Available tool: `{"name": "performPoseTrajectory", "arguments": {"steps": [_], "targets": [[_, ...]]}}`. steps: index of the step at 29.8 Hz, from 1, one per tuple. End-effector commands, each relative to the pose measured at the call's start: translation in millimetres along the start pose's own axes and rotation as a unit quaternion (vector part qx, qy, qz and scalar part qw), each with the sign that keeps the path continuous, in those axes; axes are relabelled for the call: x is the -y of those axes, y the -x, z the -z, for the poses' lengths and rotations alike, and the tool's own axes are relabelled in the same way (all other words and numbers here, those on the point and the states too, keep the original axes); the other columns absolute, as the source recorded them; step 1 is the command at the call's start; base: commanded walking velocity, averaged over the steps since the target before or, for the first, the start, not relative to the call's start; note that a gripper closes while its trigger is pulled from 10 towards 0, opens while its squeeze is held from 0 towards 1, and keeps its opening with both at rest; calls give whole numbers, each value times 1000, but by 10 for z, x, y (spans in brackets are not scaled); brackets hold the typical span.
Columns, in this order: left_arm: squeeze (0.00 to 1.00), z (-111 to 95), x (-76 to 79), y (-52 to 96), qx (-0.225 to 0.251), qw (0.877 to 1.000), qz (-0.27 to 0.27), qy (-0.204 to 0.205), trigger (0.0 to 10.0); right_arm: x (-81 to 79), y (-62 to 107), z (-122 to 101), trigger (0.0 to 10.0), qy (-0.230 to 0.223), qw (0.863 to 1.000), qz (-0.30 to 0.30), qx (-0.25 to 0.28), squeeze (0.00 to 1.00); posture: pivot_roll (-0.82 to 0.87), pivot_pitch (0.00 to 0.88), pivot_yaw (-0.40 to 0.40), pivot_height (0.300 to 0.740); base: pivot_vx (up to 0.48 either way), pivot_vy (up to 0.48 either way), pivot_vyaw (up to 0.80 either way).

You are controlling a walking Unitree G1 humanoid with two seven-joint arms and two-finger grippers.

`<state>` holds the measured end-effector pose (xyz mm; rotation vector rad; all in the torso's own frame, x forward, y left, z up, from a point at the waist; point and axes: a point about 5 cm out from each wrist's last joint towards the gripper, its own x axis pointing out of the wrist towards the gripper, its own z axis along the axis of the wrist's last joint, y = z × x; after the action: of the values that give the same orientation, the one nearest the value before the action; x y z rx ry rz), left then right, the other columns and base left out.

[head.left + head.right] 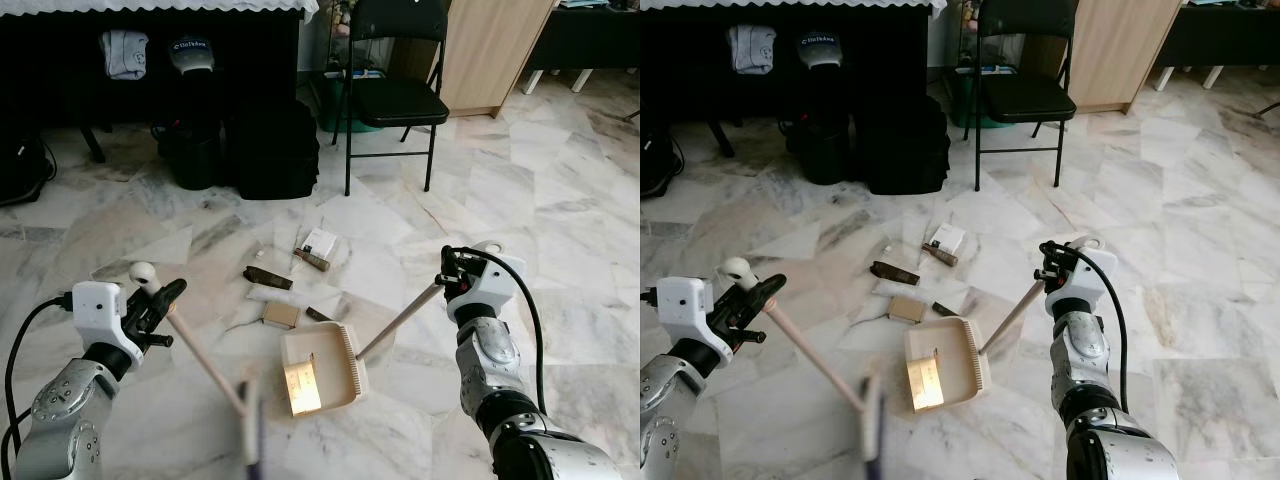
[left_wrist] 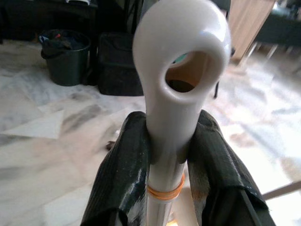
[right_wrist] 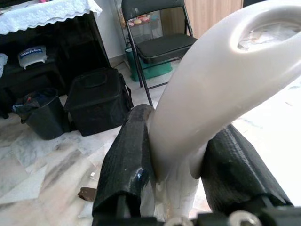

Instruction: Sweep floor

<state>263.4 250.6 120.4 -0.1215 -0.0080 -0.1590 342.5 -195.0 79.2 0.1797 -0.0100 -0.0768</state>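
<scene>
My left gripper (image 1: 160, 298) is shut on the cream top of the broom handle (image 1: 200, 360), whose head (image 1: 250, 425) is blurred just left of the dustpan. My right gripper (image 1: 447, 273) is shut on the top of the dustpan handle (image 1: 400, 318). The cream dustpan (image 1: 322, 368) rests on the marble floor with a yellowish piece (image 1: 302, 387) inside. Ahead of it lie scraps: a tan card (image 1: 281, 315), a dark brown piece (image 1: 268, 277), a white paper (image 1: 321, 241) and a small stick (image 1: 312, 260). In the wrist views, black fingers (image 2: 123, 174) clamp the broom handle's looped end (image 2: 181, 70), and fingers (image 3: 126, 165) clamp the dustpan handle (image 3: 211, 89).
A black folding chair (image 1: 392, 90) stands ahead right. A black bag (image 1: 275, 150) and a dark bucket (image 1: 190, 150) sit before a black-draped table (image 1: 150, 40). A wooden cabinet (image 1: 490, 50) is at the back right. Open marble floor (image 1: 560, 200) lies to the right.
</scene>
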Motion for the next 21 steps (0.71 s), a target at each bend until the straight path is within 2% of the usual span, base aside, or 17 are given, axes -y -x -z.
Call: {"name": "performPoseTrajectory", "arguments": {"steps": [1, 2, 3, 10, 17, 19, 20, 21], "targets": [[0, -218, 45, -51, 62, 996, 12, 56, 10000, 47, -43, -127, 10000, -4, 999, 11, 31, 0, 24, 94, -55, 740, 0, 0, 0], [0, -218, 45, -51, 62, 996, 12, 56, 10000, 47, -43, -127, 10000, -4, 999, 11, 31, 0, 24, 94, -55, 740, 0, 0, 0], [0, -288, 71, -68, 85, 992, 16, 88, 10000, 42, -42, -122, 10000, -4, 999, 10, 30, 0, 24, 93, -55, 740, 0, 0, 0], [0, -419, 59, -71, 118, 983, 16, 137, 10000, 34, -40, -110, 10000, -3, 1000, 9, 27, 0, 25, 93, -55, 740, 0, 0, 0], [0, -387, 63, -79, 105, 988, 4, 112, 10000, 19, -39, -102, 10000, -5, 1000, 7, 26, 0, 27, 91, -54, 740, 0, 0, 0], [0, -399, 19, -89, 116, 989, -25, 87, 10000, 13, -39, -101, 10000, -6, 1000, 6, 26, 0, 27, 91, -54, 740, 0, 0, 0], [0, -399, 19, -89, 116, 989, -25, 87, 10000, 13, -39, -101, 10000, -6, 1000, 6, 26, 0, 27, 91, -54, 740, 0, 0, 0], [0, -419, -32, -94, 127, 988, -52, 77, 10000, 3, -40, -99, 10000, -7, 1000, 4, 26, 0, 26, 89, -54, 740, 0, 0, 0]]}}
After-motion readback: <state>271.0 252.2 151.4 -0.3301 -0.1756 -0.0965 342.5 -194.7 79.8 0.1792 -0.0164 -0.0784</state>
